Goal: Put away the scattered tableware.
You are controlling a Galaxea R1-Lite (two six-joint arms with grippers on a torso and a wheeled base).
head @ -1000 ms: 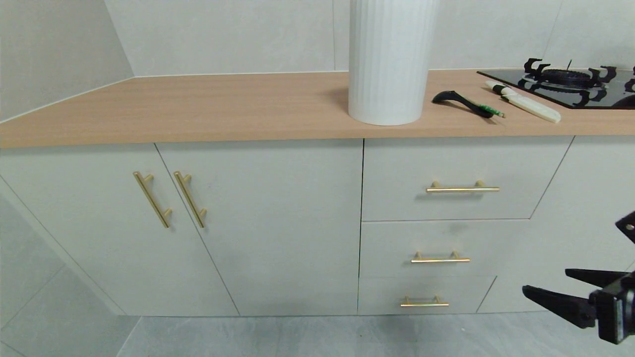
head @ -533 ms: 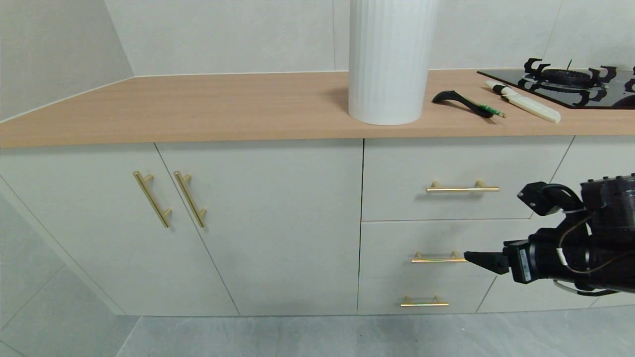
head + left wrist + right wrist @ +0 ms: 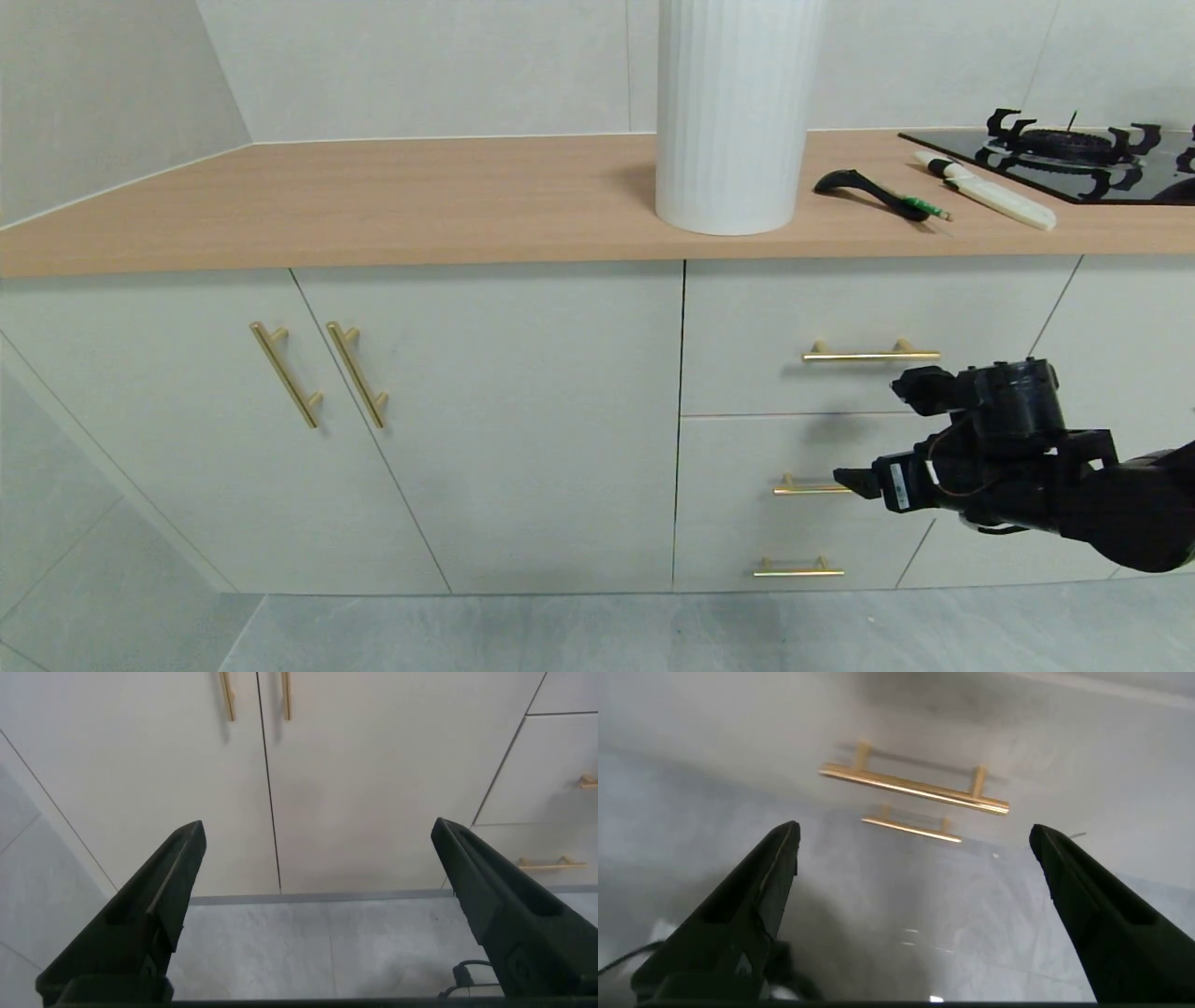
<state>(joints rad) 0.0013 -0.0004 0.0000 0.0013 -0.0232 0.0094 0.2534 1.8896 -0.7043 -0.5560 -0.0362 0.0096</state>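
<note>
- Counting two loose utensils on the countertop [image 3: 373, 201]: black-handled utensil [image 3: 868, 193] and white utensil [image 3: 990, 191], side by side between the ribbed white container [image 3: 731, 121] and the hob [image 3: 1074, 159].
- Three drawers, one gold handle each.
- Right gripper [image 3: 854, 483]: jaws wide, at the middle drawer handle [image 3: 803, 486]; contact unclear.
- Left gripper [image 3: 316, 826]: jaws wide, empty, low before two cupboard doors [image 3: 392, 775].

On the counter [image 3: 373, 201], upper right of the frame, a canister [image 3: 731, 112] stands left of a peeler [image 3: 873, 194], then a knife [image 3: 990, 191], with the stove [image 3: 1074, 154] behind. Below are doors [image 3: 485, 420] at left and drawers [image 3: 868, 308] at right. The right gripper [image 3: 845, 481] is just right of the middle handle [image 3: 808, 486].
</note>
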